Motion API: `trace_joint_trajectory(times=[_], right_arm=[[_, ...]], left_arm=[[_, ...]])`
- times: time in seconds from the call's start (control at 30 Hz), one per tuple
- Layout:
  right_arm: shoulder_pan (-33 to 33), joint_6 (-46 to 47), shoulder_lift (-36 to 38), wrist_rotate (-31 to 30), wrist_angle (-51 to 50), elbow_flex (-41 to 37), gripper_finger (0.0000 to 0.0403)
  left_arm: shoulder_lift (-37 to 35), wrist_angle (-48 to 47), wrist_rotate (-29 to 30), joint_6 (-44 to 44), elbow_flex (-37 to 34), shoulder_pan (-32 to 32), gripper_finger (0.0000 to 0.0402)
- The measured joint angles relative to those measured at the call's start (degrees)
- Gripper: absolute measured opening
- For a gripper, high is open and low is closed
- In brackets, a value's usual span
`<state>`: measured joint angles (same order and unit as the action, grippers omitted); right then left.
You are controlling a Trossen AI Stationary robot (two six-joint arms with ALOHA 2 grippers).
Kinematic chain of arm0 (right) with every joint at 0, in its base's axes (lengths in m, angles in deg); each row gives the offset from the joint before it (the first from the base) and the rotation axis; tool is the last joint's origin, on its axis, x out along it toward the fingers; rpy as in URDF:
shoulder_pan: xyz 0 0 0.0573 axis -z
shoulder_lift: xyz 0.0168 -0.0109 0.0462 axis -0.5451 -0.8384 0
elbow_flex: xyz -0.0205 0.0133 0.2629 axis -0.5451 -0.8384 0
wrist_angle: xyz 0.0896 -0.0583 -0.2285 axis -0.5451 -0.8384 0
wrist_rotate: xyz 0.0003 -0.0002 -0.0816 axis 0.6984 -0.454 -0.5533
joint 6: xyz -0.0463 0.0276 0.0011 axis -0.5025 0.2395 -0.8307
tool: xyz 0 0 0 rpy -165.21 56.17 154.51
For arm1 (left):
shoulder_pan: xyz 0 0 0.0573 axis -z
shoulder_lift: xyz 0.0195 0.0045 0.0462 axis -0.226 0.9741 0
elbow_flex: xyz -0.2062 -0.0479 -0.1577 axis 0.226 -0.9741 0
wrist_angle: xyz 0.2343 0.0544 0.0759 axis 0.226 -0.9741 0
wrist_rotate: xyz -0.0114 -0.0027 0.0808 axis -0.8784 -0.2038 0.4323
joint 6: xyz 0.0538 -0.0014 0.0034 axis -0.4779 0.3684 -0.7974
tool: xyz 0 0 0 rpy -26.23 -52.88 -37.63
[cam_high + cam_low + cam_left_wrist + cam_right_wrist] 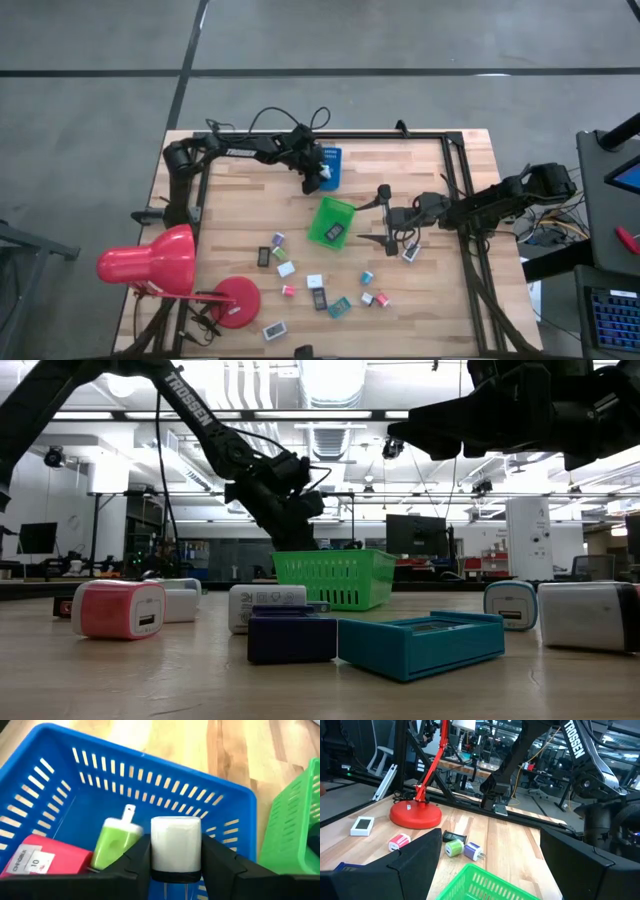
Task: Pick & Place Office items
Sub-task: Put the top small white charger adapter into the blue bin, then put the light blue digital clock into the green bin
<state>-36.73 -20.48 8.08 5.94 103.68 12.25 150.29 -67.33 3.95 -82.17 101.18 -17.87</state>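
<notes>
Left hand point(176, 870) over the blue tray point(235, 800) at the far side of the counter point(420, 300), fingers pinching a white charger cube point(176, 842) above the tray's interior. Already lying in the tray: a green plug-in piece point(116, 842) and a pink-red block with a white label point(42, 860). Right hand point(384, 214) hovers just beside the green tray point(322, 212), fingers spread wide, nothing between them. Remaining office items point(318, 292) lie scattered on the near half of the counter, between the red desk lamp point(150, 262) and the right arm.
</notes>
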Motion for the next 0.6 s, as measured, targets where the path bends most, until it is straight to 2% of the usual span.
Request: trace_joint_trajectory(times=[0.23,0.6], right_arm=[[-0.04,0.02,0.0,-0.01,-0.03,0.0,0.0326],[-0.04,0.17,0.0,0.0,-0.1,0.0,0.0326]], left_arm=[[-0.14,-0.07,1.62,-0.05,0.0,0.58,0.0195],[-1.09,-0.25,2.91,-1.5,1.13,0.86,0.0202]])
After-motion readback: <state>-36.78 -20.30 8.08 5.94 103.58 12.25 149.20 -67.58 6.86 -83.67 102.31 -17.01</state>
